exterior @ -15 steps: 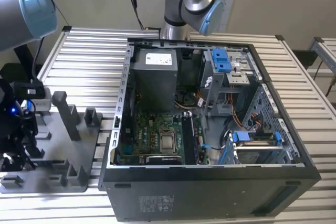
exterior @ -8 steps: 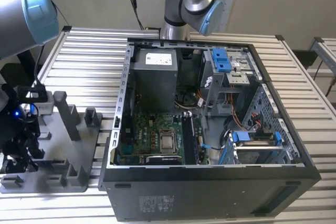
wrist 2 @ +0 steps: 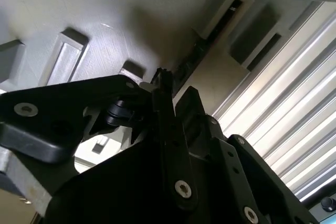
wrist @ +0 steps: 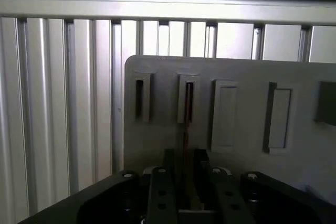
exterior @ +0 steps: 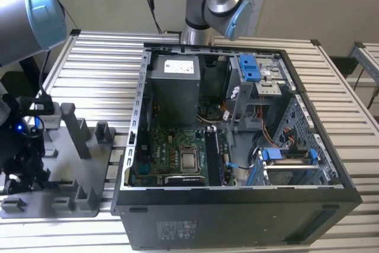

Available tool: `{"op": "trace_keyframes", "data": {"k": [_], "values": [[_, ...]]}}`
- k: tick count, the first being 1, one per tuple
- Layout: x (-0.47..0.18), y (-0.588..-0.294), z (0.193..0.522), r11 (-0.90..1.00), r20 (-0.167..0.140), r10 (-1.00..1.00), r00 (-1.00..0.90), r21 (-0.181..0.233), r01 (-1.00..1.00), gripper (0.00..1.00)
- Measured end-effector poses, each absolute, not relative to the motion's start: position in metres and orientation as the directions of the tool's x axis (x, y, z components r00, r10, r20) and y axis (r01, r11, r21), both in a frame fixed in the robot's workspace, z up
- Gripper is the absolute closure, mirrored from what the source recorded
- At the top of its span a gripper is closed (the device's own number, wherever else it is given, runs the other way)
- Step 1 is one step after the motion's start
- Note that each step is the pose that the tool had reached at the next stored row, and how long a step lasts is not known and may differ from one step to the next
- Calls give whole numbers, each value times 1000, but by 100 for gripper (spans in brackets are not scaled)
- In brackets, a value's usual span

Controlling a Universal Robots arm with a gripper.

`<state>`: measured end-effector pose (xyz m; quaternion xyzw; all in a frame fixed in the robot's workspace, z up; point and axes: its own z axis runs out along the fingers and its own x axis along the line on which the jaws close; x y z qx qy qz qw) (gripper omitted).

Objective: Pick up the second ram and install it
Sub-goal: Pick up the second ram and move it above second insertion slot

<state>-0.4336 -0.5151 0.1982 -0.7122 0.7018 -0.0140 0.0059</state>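
Pick-up of second ram [wrist: 185, 129] in hand, grasp not closed by the look of it. Stands on edge in a narrow slot of the grey fixture tray [wrist: 304, 77] on the slatted counter [wrist: 52, 103]. Tray lies at the exterior view's left, right beside the open computer case [exterior: 237, 217]. Straddling the stick's free edge: gripper [wrist: 185, 156], jaws spread, one either side, with a sliver of gap showing in the first wrist view. Looks roughly centred between the jaws, perhaps a touch nearer one.

To do this well, judging from here:
- Centre on the board before closing.
- Close evenly onto the flat faces, not a corner or the label edge.
- Grip deep enough that the stick cannot pivot.
- Draw straight along the slot with no tilt or twist. Otherwise likely binds on the slot walls or drags the tray along.
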Motion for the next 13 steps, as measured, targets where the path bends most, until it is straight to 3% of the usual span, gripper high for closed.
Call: {"op": "trace_keyframes", "data": {"k": [2,3,4,13], "values": [[-434,-515,198,-15,12,-1000,14,-28,-999,79],[-434,-515,198,-15,12,-1000,14,-28,-999,79],[-434,-514,198,-15,12,-1000,14,-28,-999,85],[-434,-513,198,-15,12,-1000,14,-28,-999,86]]}}
